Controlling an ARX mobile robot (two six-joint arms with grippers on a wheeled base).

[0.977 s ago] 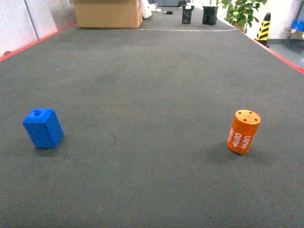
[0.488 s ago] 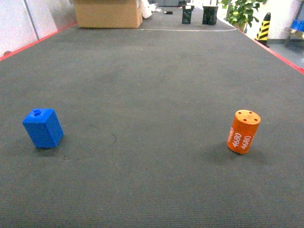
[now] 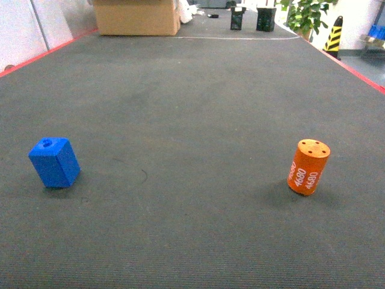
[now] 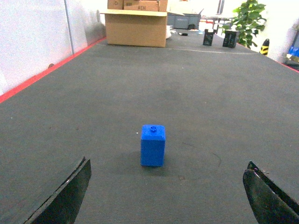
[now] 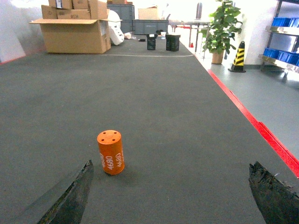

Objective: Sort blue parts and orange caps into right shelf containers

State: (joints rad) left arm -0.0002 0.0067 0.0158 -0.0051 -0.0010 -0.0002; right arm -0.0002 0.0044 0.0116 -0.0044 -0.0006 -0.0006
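Dark grey carpet (image 3: 198, 90) is bordered by red lines, with a cardboard box (image 3: 136, 17) at the far end and a striped cone (image 3: 332, 33) far right. One blue part (image 3: 54, 162) stands upright at near left, knob uppermost, long axis vertical. One orange cap (image 3: 308, 167) stands at near right, holed face up, "4680" printed twice in white on its side. Left gripper (image 4: 168, 196) is seen spread wide, the part ahead between the fingers, untouched. Right gripper (image 5: 173, 193) is likewise spread, the cap ahead toward the left finger.
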